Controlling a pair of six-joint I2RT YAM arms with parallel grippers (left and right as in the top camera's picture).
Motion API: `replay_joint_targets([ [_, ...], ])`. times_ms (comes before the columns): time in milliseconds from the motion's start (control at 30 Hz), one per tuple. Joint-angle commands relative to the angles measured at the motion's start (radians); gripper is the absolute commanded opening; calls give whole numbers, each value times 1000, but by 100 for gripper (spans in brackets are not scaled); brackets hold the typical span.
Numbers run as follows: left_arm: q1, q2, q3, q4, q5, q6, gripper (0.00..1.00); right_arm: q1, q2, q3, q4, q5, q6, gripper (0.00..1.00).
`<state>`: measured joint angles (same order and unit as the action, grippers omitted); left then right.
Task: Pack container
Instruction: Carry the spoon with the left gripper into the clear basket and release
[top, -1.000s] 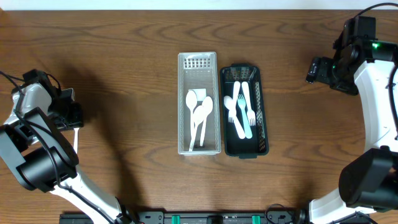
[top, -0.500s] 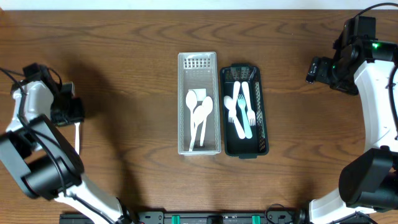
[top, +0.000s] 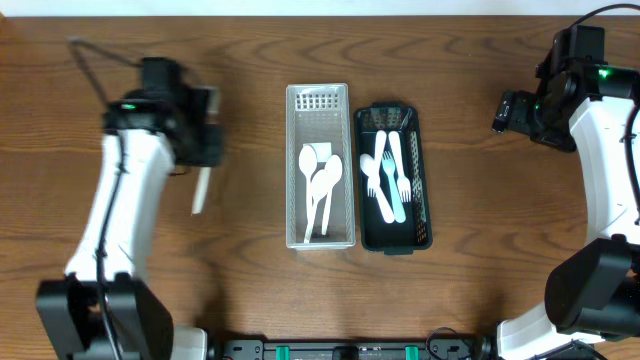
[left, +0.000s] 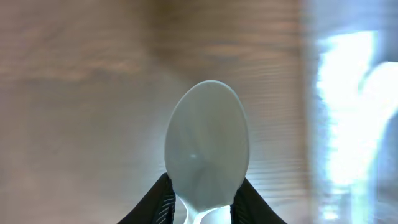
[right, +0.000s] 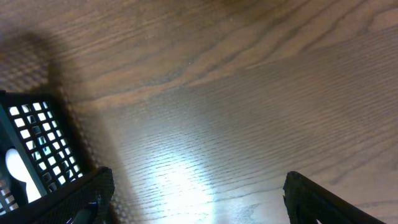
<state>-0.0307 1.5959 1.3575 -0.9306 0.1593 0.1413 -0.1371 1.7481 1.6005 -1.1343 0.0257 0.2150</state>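
Your left gripper (top: 204, 160) had its jaws clamped on a white plastic spoon (left: 207, 146), at nine o'clock from the white slotted plastic tray (top: 318, 92). Your right gripper (right: 199, 200) hung wide apart, empty.

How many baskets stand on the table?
2. The white basket is at the middle of the table; the black basket is close beside it, on the robot's right. No other shows.

- A robotics lab bench: left arm (top: 125, 200) and right arm (top: 605, 150) flank a wood-grain worktop (top: 250, 290).
- Black mounting rail (top: 240, 350) with green clips (top: 283, 351) along the near edge.
- A cable (top: 100, 52) loops off the left arm.
- White tray (top: 318, 100) and black tray (top: 425, 190) of plastic cutlery sit side by side.
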Motion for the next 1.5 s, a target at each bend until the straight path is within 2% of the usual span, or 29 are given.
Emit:
replay_joint_targets([
  [0,-131,-53,20,24,16,-153,6,-6,6,-4,0,0,-14,91],
  [167,-310,-60,20,93,16,-382,6,-6,6,-4,-3,0,-14,91],
  [333,-447,-60,20,214,-9,-491,6,-6,6,-4,-11,0,-14,91],
  [467,-500,-58,20,232,-120,-587,6,-6,6,-5,-24,0,-15,91],
  [1333,-505,220,19,177,-122,-610,8,-6,6,-6,-21,0,-14,91],
  [1467,-505,220,19,177,-122,-610,27,-6,6,-6,-21,0,-14,91],
])
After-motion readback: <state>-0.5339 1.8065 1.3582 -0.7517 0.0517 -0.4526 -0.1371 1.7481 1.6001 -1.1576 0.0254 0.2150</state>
